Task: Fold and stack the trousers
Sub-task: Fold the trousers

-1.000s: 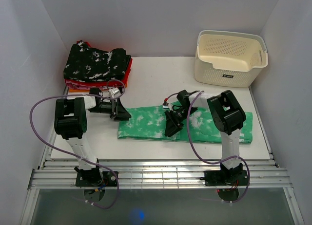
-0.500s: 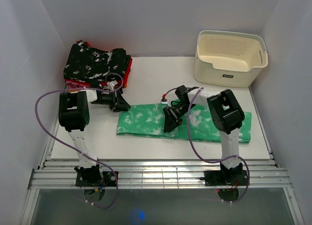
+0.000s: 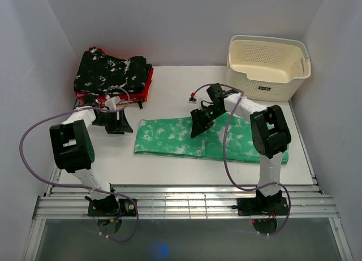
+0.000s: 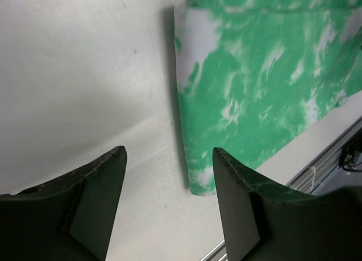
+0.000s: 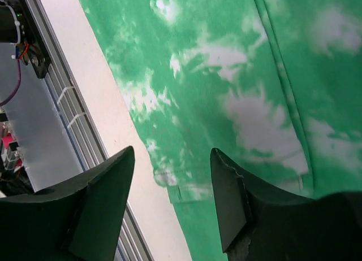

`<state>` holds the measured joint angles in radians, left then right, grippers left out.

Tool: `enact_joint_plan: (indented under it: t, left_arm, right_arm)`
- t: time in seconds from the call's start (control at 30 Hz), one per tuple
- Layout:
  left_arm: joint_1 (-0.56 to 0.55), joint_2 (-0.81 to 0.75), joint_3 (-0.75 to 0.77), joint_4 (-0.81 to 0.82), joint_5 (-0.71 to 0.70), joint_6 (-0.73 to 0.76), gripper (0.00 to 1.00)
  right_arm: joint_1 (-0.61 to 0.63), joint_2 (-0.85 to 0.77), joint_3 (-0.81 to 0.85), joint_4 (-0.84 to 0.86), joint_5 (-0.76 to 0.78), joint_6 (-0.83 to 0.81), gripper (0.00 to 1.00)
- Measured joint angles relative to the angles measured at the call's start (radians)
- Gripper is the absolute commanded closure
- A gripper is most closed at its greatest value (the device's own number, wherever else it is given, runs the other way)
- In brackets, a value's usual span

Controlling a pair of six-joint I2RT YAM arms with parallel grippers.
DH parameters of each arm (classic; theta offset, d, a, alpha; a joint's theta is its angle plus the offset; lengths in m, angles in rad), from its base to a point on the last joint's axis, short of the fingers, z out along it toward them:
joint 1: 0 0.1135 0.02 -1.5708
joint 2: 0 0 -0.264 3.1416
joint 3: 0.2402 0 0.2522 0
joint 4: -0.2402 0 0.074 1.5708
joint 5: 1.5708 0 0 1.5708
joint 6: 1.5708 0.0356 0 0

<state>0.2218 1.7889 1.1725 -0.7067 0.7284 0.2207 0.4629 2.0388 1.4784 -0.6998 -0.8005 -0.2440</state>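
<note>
The left gripper (image 3: 120, 127) has just backed away from the trousers (image 3: 181, 138). A second ago it sat on the upper left corner of the strip. Now it hangs over bare desk (image 3: 169, 91) just left of that end, near the folded stack topped by the black speckled garment (image 3: 113, 74). In the left wrist view its jaws are released with nothing between them. Only white desk shows under the left gripper (image 4: 169, 153), and the end of the trousers (image 4: 254, 91) lies off in the upper right of that frame.

The right arm has reached further up the frame. The right gripper (image 3: 197, 130) is over the middle of the strip near its upper edge. Its wrist view shows the jaws spread apart above the trousers (image 5: 226, 74), with the right gripper (image 5: 172, 153) clasping nothing that I can see.

The trousers lie flat as one long green and white band across the centre of the desk. They have slid a little toward the top of the frame, and the band now slants down to the right. The basket (image 3: 266, 66) at upper right is untouched.

I read this as the lengthwise fold being done and let go. The left part of the band is already doubled over crosswise, so I judge the rest of the crosswise folding comes next, and stacking after that. Neither arm holds cloth, so I would need fresh grasps on one end first.
</note>
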Motion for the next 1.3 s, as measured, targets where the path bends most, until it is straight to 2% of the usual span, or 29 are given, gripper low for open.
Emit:
enact_joint_plan:
  t: [0.23, 0.43, 0.6, 0.77, 0.83, 0.97, 1.07, 1.1, 1.13, 1.3]
  left_arm:
    - [-0.002, -0.028, -0.180, -0.001, 0.010, 0.016, 0.33]
    - [-0.002, -0.027, -0.189, 0.049, 0.042, -0.027, 0.32]
    - [-0.002, -0.027, -0.191, 0.073, 0.050, -0.049, 0.30]
    - [-0.002, -0.028, -0.192, 0.090, 0.059, -0.057, 0.28]
    - [-0.002, -0.029, -0.192, 0.093, 0.060, -0.057, 0.28]
    - [-0.002, -0.031, -0.195, 0.103, 0.063, -0.057, 0.28]
    - [-0.002, -0.032, -0.197, 0.106, 0.064, -0.057, 0.28]
    - [-0.002, -0.032, -0.197, 0.108, 0.065, -0.058, 0.28]
    - [-0.002, -0.032, -0.198, 0.109, 0.065, -0.058, 0.28]
    - [-0.002, -0.039, -0.198, 0.116, 0.064, -0.060, 0.28]
  right_arm:
    - [-0.046, -0.112, -0.083, -0.004, 0.110, 0.000, 0.42]
    - [-0.067, -0.116, -0.153, -0.011, 0.204, 0.042, 0.34]
    - [-0.071, -0.083, -0.153, -0.007, 0.207, 0.080, 0.33]
    - [-0.080, -0.016, -0.116, -0.024, 0.127, 0.113, 0.39]
    - [-0.082, 0.004, -0.104, -0.024, 0.095, 0.116, 0.50]
    - [-0.078, 0.036, -0.096, -0.016, 0.055, 0.128, 0.59]
    - [-0.078, 0.037, -0.095, -0.015, 0.036, 0.128, 0.79]
    - [-0.077, 0.036, -0.094, -0.014, 0.032, 0.129, 0.90]
    - [-0.077, 0.035, -0.094, -0.014, 0.029, 0.128, 0.92]
    - [-0.077, 0.002, -0.095, -0.016, 0.027, 0.137, 0.92]
